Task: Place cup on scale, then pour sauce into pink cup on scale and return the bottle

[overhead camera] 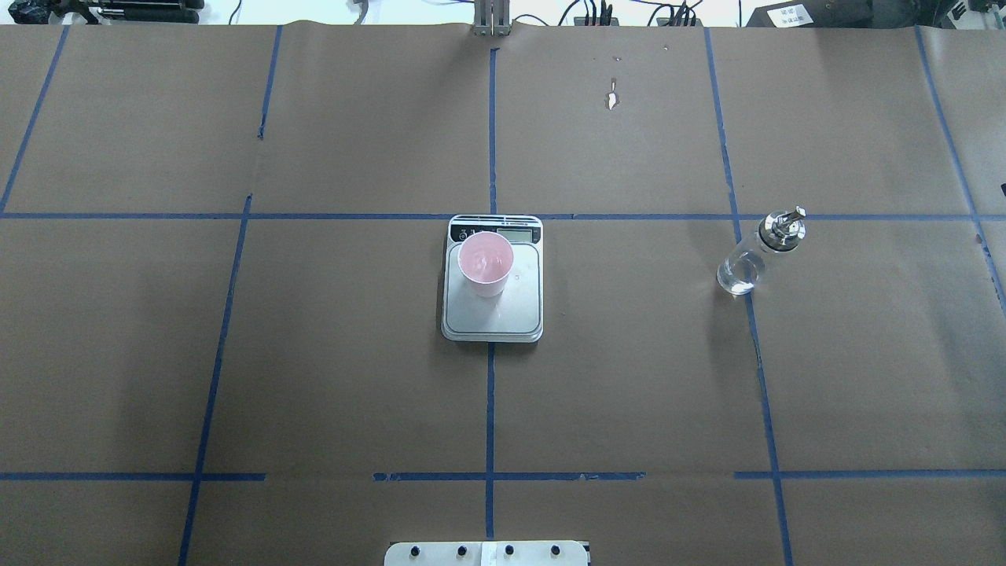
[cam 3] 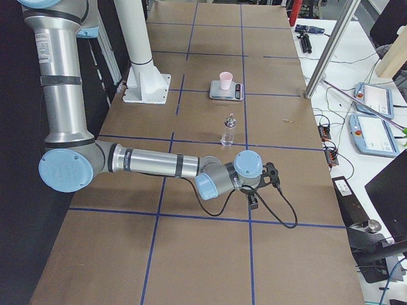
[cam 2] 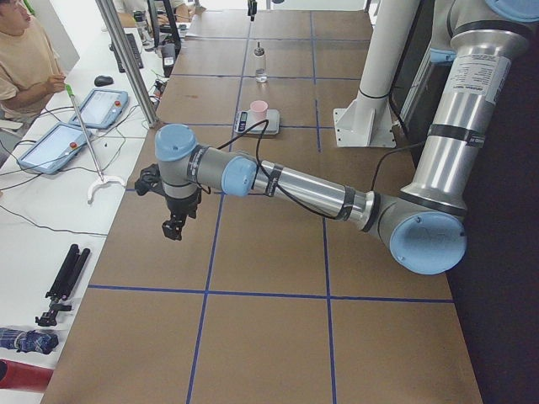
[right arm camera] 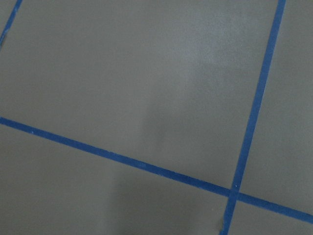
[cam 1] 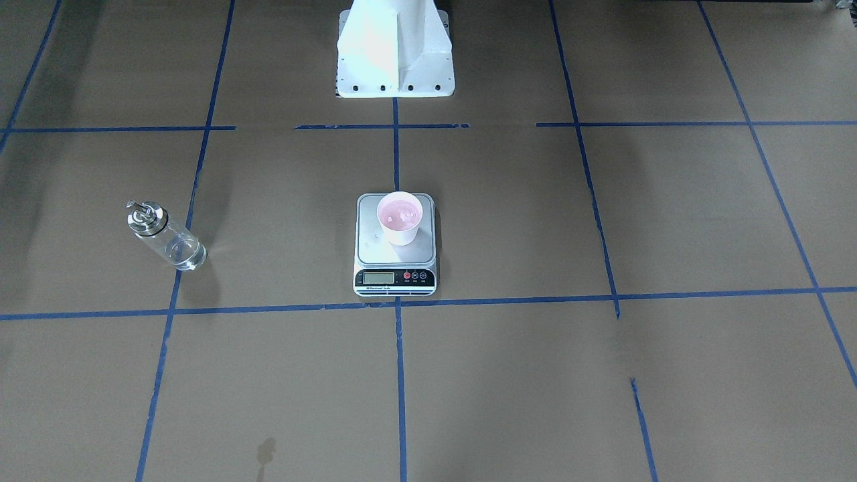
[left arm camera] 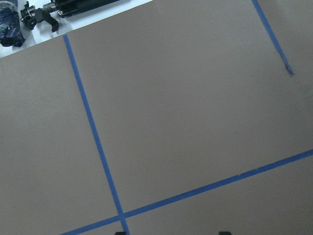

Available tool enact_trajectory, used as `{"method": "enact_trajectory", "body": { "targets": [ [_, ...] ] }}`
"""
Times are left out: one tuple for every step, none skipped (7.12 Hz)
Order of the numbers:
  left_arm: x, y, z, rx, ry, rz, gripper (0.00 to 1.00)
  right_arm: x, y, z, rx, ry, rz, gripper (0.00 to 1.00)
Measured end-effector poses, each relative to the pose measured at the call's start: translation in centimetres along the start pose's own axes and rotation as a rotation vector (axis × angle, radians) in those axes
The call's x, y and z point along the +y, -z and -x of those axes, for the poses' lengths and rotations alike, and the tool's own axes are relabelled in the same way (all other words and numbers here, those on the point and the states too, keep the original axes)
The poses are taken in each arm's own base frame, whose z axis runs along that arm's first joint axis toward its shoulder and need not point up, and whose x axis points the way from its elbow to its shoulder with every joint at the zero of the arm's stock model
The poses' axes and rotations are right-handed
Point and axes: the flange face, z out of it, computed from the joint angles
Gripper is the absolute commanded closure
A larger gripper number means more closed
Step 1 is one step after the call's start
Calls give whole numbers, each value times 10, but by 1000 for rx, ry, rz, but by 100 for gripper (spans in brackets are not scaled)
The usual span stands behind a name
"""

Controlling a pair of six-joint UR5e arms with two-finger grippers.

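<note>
Front-facing view, centre: flat rectangular scale, brushed silver-grey platform with rounded corners, black front strip with a small LCD and round buttons; on the upper part of the platform the cup stands upright, small, tapered, matt pale pink, its inside pink with pale glints; whether liquid lies in it cannot be told. Left of middle, well apart from the scale: the bottle, a clear glass cylinder with shiny metal cap and small spout, upright on a blue tape line; colourless sauce shows through the glass, level unclear. Table: matt brown paper gridded with blue tape; white pedestal at top centre. Left side view, left of centre: left gripper hangs above bare paper; in the left wrist view two dark fingertips enter the bottom edge well apart, nothing between them. Right side view, lower centre: right gripper low over the paper; its opening cannot be told.
</note>
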Motion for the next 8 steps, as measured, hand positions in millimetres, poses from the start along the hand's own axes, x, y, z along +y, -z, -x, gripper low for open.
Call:
{"method": "enact_trajectory", "body": {
  "targets": [
    [14, -13, 23, 16, 4, 16, 0, -4, 19, -6, 8, 8, 22, 0],
    [29, -28, 39, 25, 17, 33, 0, -9, 48, 1, 15, -14, 29, 0],
    [43, -41, 51, 30, 35, 52, 0, -9, 79, 12, 22, -54, 33, 0],
    [54, -49, 57, 33, 47, 64, 0, -3, 101, 20, 30, -90, 36, 0],
    [60, -50, 57, 33, 47, 65, 0, 2, 109, 32, 41, -91, 44, 0],
    [60, -46, 51, 33, 36, 55, 0, 7, 106, 44, 61, -74, 61, 0],
    [55, -46, 40, 33, 13, 51, 0, 14, 99, 48, 79, -68, 82, 0],
    [48, -50, 25, 34, -11, 57, 0, 19, 94, 49, 82, -68, 96, 0]
  ]
}}
